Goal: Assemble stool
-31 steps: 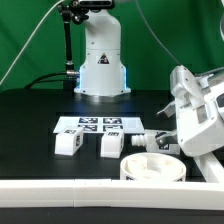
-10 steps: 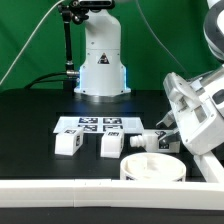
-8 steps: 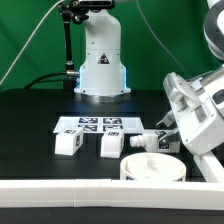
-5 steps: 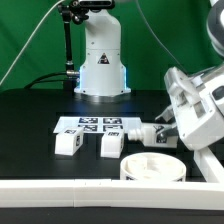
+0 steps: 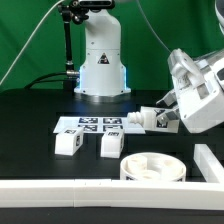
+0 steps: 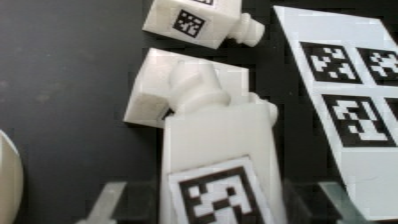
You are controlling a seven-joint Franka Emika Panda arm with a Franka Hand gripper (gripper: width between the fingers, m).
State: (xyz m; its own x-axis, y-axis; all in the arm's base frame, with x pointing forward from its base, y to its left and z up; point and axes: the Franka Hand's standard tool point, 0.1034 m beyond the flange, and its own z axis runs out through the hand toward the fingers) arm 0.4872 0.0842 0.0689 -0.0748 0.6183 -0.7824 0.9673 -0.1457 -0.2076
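Note:
My gripper (image 5: 160,120) is shut on a white stool leg (image 5: 143,119) and holds it clear of the table, lying roughly level, behind the seat disc (image 5: 153,167). In the wrist view the held leg (image 6: 217,150) runs out from between the fingers (image 6: 111,196), its square tag facing the camera. Two more legs (image 5: 68,142) (image 5: 111,145) lie on the black table to the exterior view's left of the disc. The wrist view shows both of them (image 6: 201,24) (image 6: 166,86) beyond the held leg, with a sliver of the disc (image 6: 7,180) at the edge.
The marker board (image 5: 88,125) lies flat behind the two loose legs and also shows in the wrist view (image 6: 347,85). A long white rail (image 5: 60,190) borders the table's front, with another piece (image 5: 210,165) at the exterior view's right. The arm's base (image 5: 101,62) stands at the back.
The gripper has risen with the leg in it, lifting it from table level beside the seat disc to just clear of the table. The other legs and the disc have not moved.

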